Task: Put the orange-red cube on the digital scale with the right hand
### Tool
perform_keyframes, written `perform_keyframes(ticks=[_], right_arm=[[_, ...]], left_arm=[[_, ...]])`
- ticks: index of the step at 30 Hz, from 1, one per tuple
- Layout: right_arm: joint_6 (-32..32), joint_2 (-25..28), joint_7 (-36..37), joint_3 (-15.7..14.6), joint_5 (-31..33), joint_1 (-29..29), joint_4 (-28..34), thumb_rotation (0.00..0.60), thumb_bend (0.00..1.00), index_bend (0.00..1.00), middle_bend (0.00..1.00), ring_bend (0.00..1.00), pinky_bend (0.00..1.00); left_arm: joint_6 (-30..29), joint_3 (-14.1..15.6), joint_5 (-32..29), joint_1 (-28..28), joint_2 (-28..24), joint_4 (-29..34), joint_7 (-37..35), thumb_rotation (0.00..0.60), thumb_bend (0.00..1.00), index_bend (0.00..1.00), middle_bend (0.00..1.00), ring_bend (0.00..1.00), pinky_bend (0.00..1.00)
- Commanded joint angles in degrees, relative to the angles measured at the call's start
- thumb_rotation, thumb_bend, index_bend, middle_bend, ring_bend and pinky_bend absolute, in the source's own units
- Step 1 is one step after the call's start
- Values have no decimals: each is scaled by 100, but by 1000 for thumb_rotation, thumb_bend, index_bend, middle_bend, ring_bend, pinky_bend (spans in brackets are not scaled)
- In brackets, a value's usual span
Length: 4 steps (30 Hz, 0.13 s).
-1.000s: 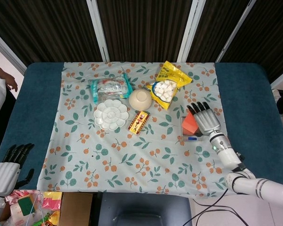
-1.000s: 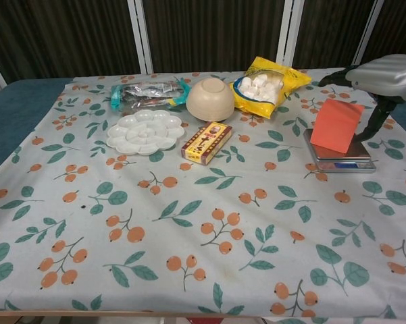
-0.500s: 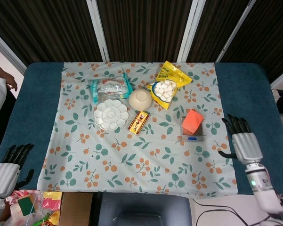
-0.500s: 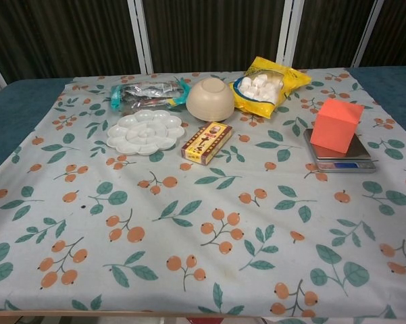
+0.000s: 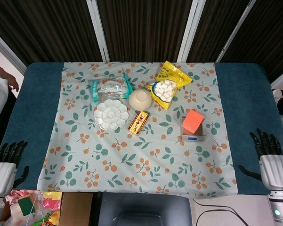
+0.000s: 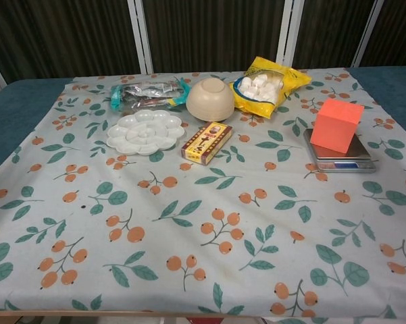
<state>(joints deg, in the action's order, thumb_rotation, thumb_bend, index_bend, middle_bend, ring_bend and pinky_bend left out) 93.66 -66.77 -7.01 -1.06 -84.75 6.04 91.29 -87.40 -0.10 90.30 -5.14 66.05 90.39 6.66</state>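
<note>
The orange-red cube [image 5: 193, 121] [image 6: 336, 125] stands on the small silver digital scale [image 5: 192, 135] [image 6: 342, 160] at the right of the flowered cloth. Nothing touches it. My right hand [image 5: 274, 165] hangs at the head view's lower right corner, off the cloth over the blue table edge, fingers spread and empty. My left hand [image 5: 3, 169] sits at the lower left corner, also empty with fingers apart. Neither hand shows in the chest view.
A white flower-shaped palette [image 5: 111, 114], a beige upturned bowl [image 5: 140, 99], a yellow bag of white sweets [image 5: 167, 84], a clear packet [image 5: 110, 87] and a small red-yellow box [image 5: 138, 122] lie on the cloth's far half. A person's arm [image 5: 4, 81] shows at left.
My right hand has let go of the cube on the scale and drawn back to the lower right, leaving the chest view. The left hand stayed almost in place.
</note>
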Motion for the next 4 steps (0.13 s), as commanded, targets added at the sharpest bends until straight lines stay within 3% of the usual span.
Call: perform_keyframes(ticks=[1, 4], right_arm=[[-86, 17, -28, 59, 11, -18, 22, 600, 220, 0, 0, 0, 0], [-132, 7, -89, 84, -26, -31, 33, 600, 220, 0, 0, 0, 0]], left_arm=[[-13, 20, 49, 4, -21, 13, -49, 600, 445, 0, 67, 67, 46], [9, 59, 126, -9, -48, 27, -154, 600, 444, 0, 67, 67, 47]])
